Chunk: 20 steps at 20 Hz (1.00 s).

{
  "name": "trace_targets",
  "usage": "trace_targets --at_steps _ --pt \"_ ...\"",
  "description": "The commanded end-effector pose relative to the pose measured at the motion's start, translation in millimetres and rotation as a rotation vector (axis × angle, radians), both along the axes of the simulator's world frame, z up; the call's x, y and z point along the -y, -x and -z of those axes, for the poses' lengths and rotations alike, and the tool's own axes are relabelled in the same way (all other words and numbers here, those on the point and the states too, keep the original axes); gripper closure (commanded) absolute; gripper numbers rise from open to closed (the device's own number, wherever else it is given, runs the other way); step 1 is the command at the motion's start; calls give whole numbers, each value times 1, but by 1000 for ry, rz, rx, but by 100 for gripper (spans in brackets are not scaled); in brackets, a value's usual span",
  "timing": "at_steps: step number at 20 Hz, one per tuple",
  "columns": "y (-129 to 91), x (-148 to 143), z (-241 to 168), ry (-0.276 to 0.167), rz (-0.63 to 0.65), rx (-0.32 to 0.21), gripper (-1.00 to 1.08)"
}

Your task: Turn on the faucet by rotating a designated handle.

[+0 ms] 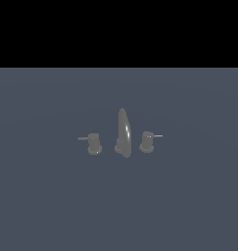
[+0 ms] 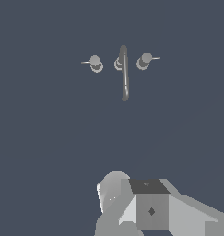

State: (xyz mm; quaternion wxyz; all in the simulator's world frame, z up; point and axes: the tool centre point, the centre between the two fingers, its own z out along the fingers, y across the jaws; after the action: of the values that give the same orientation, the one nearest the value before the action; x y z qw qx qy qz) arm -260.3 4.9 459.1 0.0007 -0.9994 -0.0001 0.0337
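The dark grey faucet stands in the middle of the exterior view, with a tall glossy curved spout [image 1: 123,131]. The designated handle [image 1: 94,143], a squat knob with a dull, thick side lever, is on the exterior view's left of the spout. The like knob with a thin bright lever [image 1: 148,141] is on the right. The wrist view looks down on the spout [image 2: 124,73] with one knob on each side [image 2: 96,62] [image 2: 144,60]; there I cannot tell which knob is which. No gripper fingers show; the faucet is far from the camera.
The faucet stands on a flat, plain blue-grey floor [image 1: 52,206]. Pale grey blocky parts of the arm [image 2: 150,207] fill one edge of the wrist view.
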Motion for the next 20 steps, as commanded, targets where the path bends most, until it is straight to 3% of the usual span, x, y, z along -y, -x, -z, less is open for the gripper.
trace_targets --at_steps 1,11,20 --pt "0 0 0 0 0 0 108" --pt "-4 -10 14 2 54 2 108" --pt "-16 -37 52 6 197 6 108"
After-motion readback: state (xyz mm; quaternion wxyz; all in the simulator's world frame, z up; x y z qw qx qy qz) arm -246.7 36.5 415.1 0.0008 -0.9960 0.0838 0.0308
